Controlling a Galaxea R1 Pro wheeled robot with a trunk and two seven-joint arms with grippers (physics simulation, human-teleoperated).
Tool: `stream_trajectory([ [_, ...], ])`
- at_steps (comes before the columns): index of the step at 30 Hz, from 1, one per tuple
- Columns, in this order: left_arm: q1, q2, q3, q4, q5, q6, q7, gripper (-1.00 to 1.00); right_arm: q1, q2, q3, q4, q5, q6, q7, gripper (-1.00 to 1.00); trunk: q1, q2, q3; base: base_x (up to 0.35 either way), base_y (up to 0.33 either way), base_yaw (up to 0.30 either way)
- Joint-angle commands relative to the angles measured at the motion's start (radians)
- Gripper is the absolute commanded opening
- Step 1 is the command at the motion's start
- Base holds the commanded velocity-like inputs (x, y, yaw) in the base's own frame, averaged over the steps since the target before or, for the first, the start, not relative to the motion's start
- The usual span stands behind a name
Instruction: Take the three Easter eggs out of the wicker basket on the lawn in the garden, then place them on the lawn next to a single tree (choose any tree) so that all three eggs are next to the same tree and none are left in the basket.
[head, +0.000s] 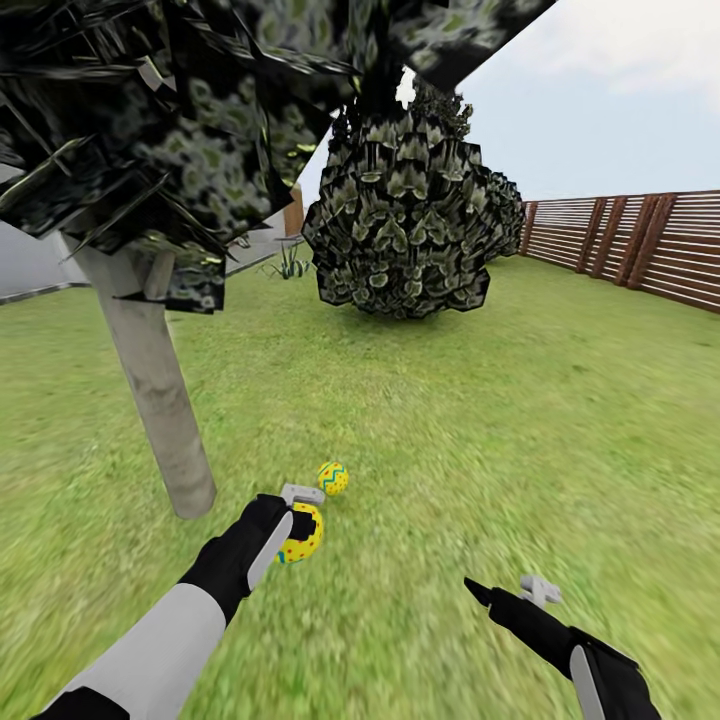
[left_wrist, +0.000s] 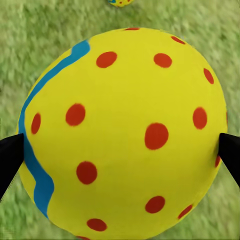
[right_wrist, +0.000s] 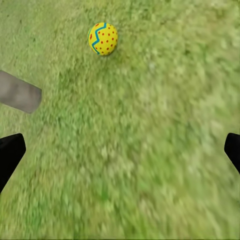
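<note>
Beside the pale grey trunk of the tree (head: 160, 400), at the left of the lawn (head: 480, 420), the left tool (head: 300, 525) is pinching a yellow egg with red dots (head: 303, 540) between its fingertips (left_wrist: 10, 157), holding it low over the grass. Just beyond it, a second egg with blue zigzags (head: 333, 478) is lying on the lawn, near the trunk. Farther right, the right tool (head: 500, 595) is hovering over bare grass with its fingers (right_wrist: 10, 155) spread wide, gripping nothing. Behind, a brown slatted fence (head: 640, 245) is bordering the garden.
</note>
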Motion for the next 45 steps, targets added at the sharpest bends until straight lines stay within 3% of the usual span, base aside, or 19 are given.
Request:
stream_trajectory([
  [1, -0.001, 0.001, -0.003, -0.001, 0.01, 0.003, 0.009, -1.0, -0.001, 0.001, -0.004, -0.001, -0.006, 0.009, 0.003, 1.0, 0.0, 0.0, -0.001, 0.312, 0.0, 0.0],
  [25, -0.002, 0.0, 0.0, -0.001, 0.012, 0.002, 0.011, -1.0, -0.001, 0.002, -0.003, -0.001, -0.006, 0.009, 0.003, 1.0, 0.0, 0.0, -0.001, 0.329, 0.0, 0.0],
  [36, -0.002, 0.001, 0.002, -0.001, 0.015, 0.002, 0.012, -1.0, -0.001, -0.002, -0.005, 0.0, -0.007, 0.009, 0.003, 1.0, 0.0, 0.0, -0.001, 0.024, 0.0, 0.0],
  [45, -0.002, 0.001, 0.004, -0.001, 0.015, -0.027, 0.017, -1.0, -0.001, -0.004, -0.006, 0.002, -0.008, 0.008, 0.002, 1.0, 0.035, -0.063, -0.029, 0.0, 0.0, 0.0],
])
